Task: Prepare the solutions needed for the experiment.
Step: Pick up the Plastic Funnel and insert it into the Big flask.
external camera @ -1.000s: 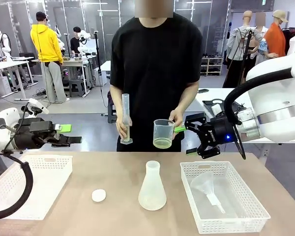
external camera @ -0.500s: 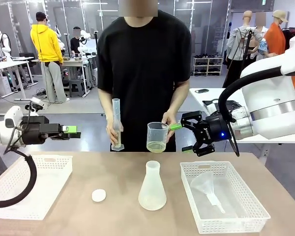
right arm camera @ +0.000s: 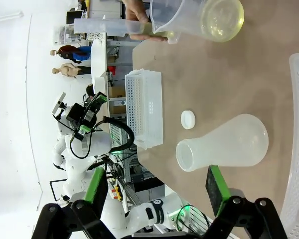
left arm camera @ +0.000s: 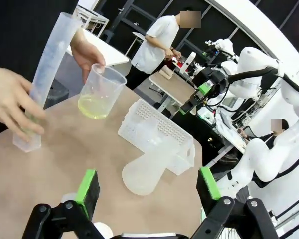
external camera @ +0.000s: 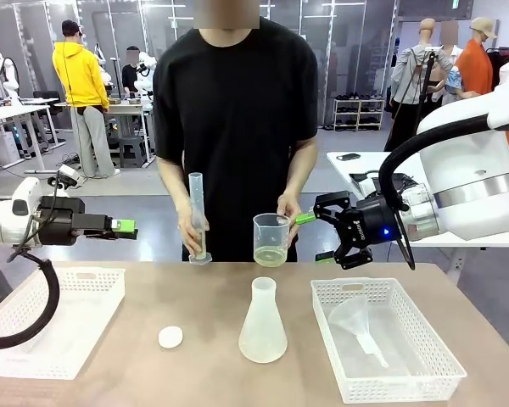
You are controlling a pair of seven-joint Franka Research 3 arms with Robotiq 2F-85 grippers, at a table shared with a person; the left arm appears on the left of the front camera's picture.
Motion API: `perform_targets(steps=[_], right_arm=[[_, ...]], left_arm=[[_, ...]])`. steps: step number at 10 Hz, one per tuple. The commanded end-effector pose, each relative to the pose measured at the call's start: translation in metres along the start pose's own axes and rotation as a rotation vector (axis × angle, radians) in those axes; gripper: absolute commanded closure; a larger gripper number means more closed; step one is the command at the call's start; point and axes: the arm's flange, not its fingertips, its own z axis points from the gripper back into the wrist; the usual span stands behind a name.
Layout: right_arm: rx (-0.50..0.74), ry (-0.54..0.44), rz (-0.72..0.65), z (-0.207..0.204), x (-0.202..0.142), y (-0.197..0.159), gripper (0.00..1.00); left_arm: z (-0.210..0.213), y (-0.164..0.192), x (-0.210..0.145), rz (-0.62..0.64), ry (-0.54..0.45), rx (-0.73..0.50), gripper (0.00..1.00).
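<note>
Two: my black left gripper (external camera: 129, 229) and right gripper (external camera: 316, 237), spread, empty; pale yellow watery solution (external camera: 270, 256) in clear plastic beaker (external camera: 271, 231), over tan table's (external camera: 195, 292) far edge.

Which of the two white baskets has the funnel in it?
The basket on the robot's right, beside the flask: a funnel lies inside it. The other basket stands at the robot's left.

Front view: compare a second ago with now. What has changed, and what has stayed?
The person carried the graduated cylinder and the beaker of yellow solution toward picture left and lower. The robot's left hand shifted slightly; its right hand edged left. Both stayed open, empty. Flask, cap, funnel and both baskets stayed put.
</note>
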Motion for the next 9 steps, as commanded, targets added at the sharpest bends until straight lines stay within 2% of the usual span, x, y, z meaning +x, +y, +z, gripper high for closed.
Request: perform_targets(steps=[1, 2, 3, 4, 5, 7, 8, 9], right_arm=[[0.000, -0.001, 0.002, 0.000, -0.002, 0.001, 0.00], [0.000, 0.000, 0.000, 0.000, 0.000, 0.000, 0.00], [-0.051, 0.020, 0.190, -0.003, 0.013, 0.000, 0.00], [-0.167, -0.043, 0.352, -0.004, 0.032, -0.005, 0.00], [-0.246, -0.023, 0.438, -0.004, 0.045, -0.007, 0.00], [-0.308, 0.038, 0.610, -0.008, 0.061, -0.007, 0.00], [-0.342, 0.026, 0.625, -0.012, 0.066, -0.008, 0.00], [-0.294, 0.065, 0.528, 0.000, 0.050, -0.004, 0.00]], left_arm=[[-0.002, -0.001, 0.001, -0.005, -0.015, -0.012, 0.00], [0.000, 0.000, 0.000, 0.000, 0.000, 0.000, 0.00], [0.005, -0.003, -0.003, 0.151, -0.003, -0.052, 0.00], [0.008, -0.005, -0.007, 0.232, 0.004, -0.055, 0.00], [0.012, -0.009, -0.013, 0.290, 0.045, -0.018, 0.00], [0.017, -0.015, -0.020, 0.335, 0.089, -0.015, 0.00], [0.018, -0.015, -0.020, 0.340, 0.091, -0.038, 0.00], [0.010, -0.005, -0.023, 0.323, 0.033, -0.025, 0.00]])
